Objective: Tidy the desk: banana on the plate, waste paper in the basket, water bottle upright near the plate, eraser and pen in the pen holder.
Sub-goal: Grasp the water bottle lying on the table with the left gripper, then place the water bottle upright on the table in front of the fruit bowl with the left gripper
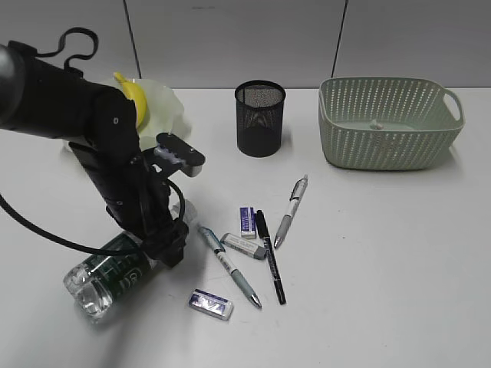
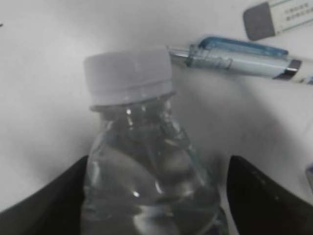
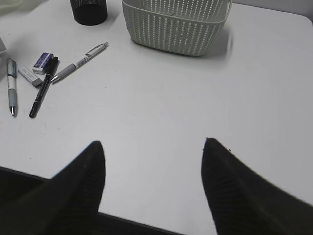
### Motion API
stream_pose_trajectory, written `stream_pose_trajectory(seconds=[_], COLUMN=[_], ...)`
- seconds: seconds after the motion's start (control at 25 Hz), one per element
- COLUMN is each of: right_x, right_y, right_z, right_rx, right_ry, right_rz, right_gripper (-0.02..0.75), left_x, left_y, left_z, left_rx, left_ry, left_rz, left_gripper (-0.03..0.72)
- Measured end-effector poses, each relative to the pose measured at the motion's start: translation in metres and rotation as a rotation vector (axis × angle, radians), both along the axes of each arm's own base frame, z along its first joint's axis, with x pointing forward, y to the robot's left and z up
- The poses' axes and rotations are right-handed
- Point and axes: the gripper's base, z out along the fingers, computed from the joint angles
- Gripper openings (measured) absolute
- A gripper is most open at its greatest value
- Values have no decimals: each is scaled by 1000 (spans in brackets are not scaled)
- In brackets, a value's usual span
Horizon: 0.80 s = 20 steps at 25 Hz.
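Observation:
The water bottle (image 1: 107, 276) lies on its side on the desk (image 1: 383, 268) at the front left, white cap (image 2: 128, 76) pointing toward the pens. My left gripper (image 1: 167, 239) is open and straddles its shoulder, one finger (image 2: 58, 200) against the bottle and the other (image 2: 259, 196) a little apart from it. The banana (image 1: 132, 90) rests on the plate (image 1: 165, 107) at the back left. A wad of waste paper (image 1: 376, 124) sits inside the basket (image 1: 383, 149). Three pens (image 1: 229, 266) (image 1: 270, 257) (image 1: 290, 201) and three erasers (image 1: 247, 221) (image 1: 244, 246) (image 1: 211, 304) lie loose in front of the pen holder (image 1: 259, 119). My right gripper (image 3: 152, 142) hangs open over bare desk.
The left arm's black cable hangs in a loop over the bottle. A blue-grey pen (image 2: 244, 61) lies just beyond the bottle cap, an eraser (image 2: 279, 17) past it. The desk's near edge shows under the right gripper.

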Motion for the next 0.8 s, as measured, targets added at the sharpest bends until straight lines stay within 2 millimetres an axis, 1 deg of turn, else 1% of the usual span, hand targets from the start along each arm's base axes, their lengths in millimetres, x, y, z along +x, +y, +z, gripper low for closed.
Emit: stream_pose_trajectory(seconds=[0.04,0.12,0.24,0.28,0.36,0.56,0.6,0.72,0.8], right_x=[0,0,0,0,0,0,0,0,0], right_y=[0,0,0,0,0,0,0,0,0], right_z=[0,0,0,0,0,0,0,0,0], right_rx=[0,0,0,0,0,0,0,0,0], right_ry=[0,0,0,0,0,-1,-1,-1,-1], right_rz=[0,0,0,0,0,0,0,0,0], right_gripper=[494,494,494,494,494,494,494,494,494], left_x=[1,1,1,0,-2,-10,-13,-22,-31], left_y=[0,-1,-1,0,0,4,5,13,21], left_z=[-1,-1,2,6,19,64,76,97,103], left_rx=[-3,-7,-14,-16,-29,-120,-151,-214,-251], left_ry=[-3,-7,-8,-10,-25,-81,-106,-204,-266], left_rz=[3,10,20,20,21,57,68,83,103], left_gripper=[582,488,490,490,490,490,490,490,490])
